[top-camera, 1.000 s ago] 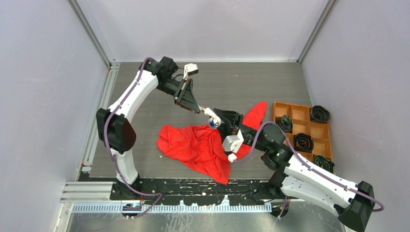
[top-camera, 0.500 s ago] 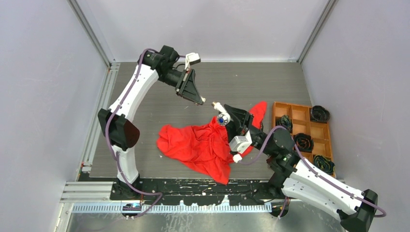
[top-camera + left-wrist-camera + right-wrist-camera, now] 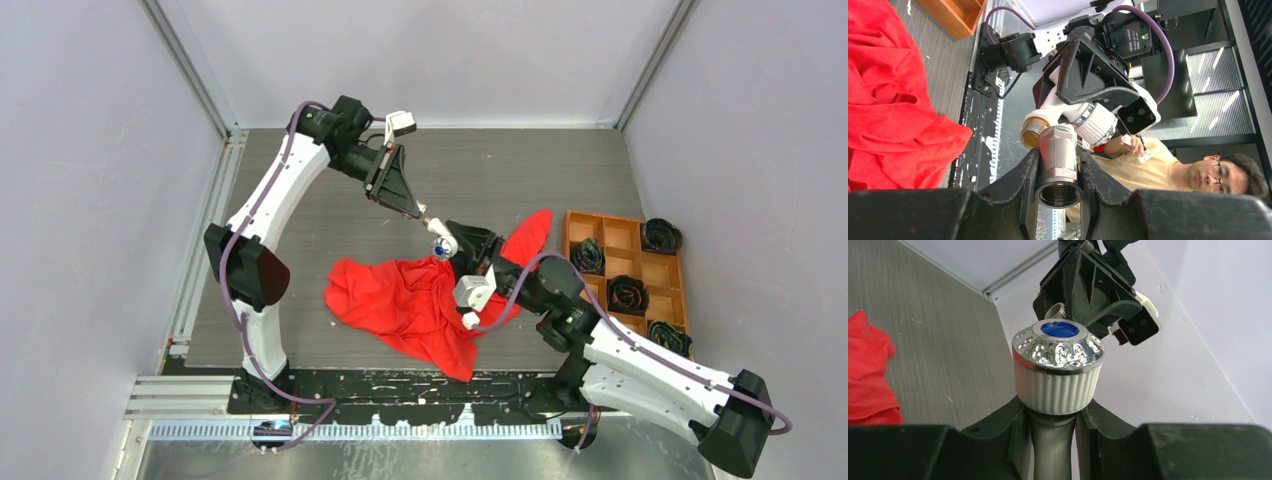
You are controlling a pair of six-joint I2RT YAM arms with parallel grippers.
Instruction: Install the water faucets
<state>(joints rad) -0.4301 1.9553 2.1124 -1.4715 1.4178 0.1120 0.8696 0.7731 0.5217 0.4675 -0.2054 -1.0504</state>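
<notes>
My right gripper [image 3: 1054,427] is shut on the neck of the white tap [image 3: 1058,375], just under its ribbed knob with the blue cap [image 3: 1059,330]. My left gripper [image 3: 1058,172] is shut on the grey metal fitting [image 3: 1058,160], its threaded bore facing the camera. The tap's brassy threaded tip [image 3: 1033,131] sits right beside the fitting's far end, slightly to its left. In the top view the tap [image 3: 441,243] and the left gripper [image 3: 420,213] meet above the table, just beyond the red cloth [image 3: 420,305].
An orange compartment tray [image 3: 640,262] with black coiled parts stands at the right. The red cloth lies crumpled mid-table under the right arm. Aluminium rails line the table's edges.
My right gripper has carried the tap back left and closer to the left gripper. The left gripper has shifted slightly, so the fitting and the tap's tip are now together.
</notes>
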